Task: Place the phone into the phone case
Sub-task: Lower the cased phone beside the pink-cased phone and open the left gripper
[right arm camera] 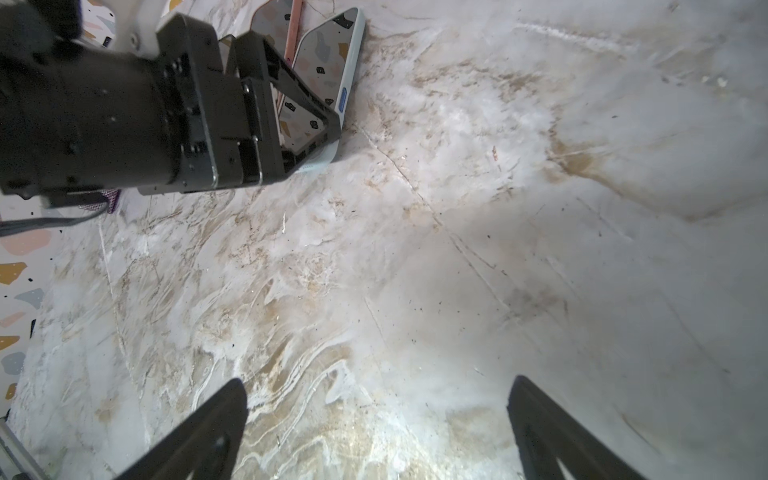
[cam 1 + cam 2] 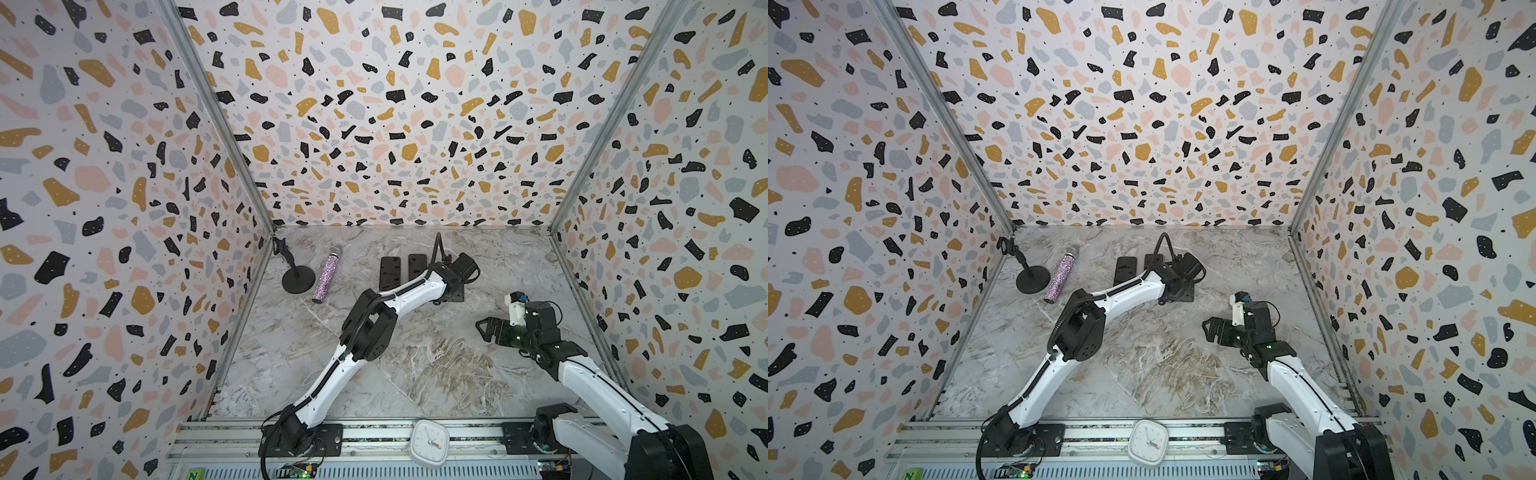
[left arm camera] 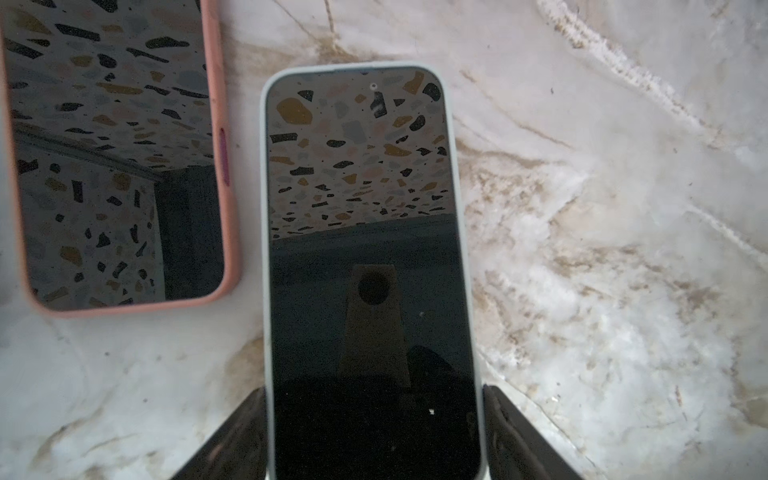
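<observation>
The right gripper hung wide open above the table. The left gripper clasped the pale case by its long sides, the phone lying inside it. Just beside it, a pink case held a second phone.

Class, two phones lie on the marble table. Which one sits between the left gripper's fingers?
The phone with the pale blue rim, clamped by the left gripper at its long edges; the pink-rimmed phone lies free beside it.
</observation>
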`<move>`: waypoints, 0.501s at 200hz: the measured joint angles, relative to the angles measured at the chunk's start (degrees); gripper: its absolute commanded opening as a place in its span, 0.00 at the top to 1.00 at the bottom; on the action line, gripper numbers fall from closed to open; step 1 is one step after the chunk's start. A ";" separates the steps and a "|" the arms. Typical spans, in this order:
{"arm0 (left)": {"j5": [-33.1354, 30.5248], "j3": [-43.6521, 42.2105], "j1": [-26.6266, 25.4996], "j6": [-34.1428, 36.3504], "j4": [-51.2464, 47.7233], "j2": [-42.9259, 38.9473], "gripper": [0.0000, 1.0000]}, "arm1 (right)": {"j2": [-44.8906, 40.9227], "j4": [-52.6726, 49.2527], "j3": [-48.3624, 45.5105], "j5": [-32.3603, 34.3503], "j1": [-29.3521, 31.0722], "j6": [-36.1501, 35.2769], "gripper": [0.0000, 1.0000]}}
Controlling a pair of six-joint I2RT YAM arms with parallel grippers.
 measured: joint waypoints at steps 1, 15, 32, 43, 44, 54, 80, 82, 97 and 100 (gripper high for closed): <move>0.07 0.02 0.02 0.07 0.15 0.02 0.48 | -0.02 0.00 -0.02 -0.02 -0.02 0.00 0.01; 0.55 0.81 0.22 0.68 1.46 0.72 0.48 | -0.04 0.04 -0.39 -0.11 -0.11 0.15 0.01; 0.79 2.27 0.57 1.29 3.17 1.97 0.48 | -0.07 0.11 -0.76 -0.17 -0.13 0.17 0.01; 0.83 3.10 0.79 1.66 3.78 2.73 0.49 | -0.07 0.09 -0.90 -0.22 -0.17 0.17 0.01; 0.81 3.21 0.83 1.70 3.80 2.82 0.49 | -0.07 0.09 -0.92 -0.22 -0.17 0.17 0.01; 0.79 3.91 1.09 1.90 3.98 3.43 0.49 | -0.07 0.17 -0.92 -0.26 -0.17 0.17 0.01; 0.42 4.37 1.55 1.90 5.09 4.04 0.50 | -0.07 0.48 -1.09 -0.39 -0.28 0.20 0.01; 0.39 4.37 1.60 1.90 5.14 4.07 0.50 | -0.07 0.48 -1.09 -0.39 -0.31 0.20 0.01; 0.37 4.37 1.86 1.81 5.88 4.26 0.50 | -0.07 0.52 -1.27 -0.52 -0.42 0.20 0.01; 0.37 4.37 1.92 1.79 6.01 4.26 0.50 | -0.07 0.55 -1.31 -0.55 -0.46 0.20 0.01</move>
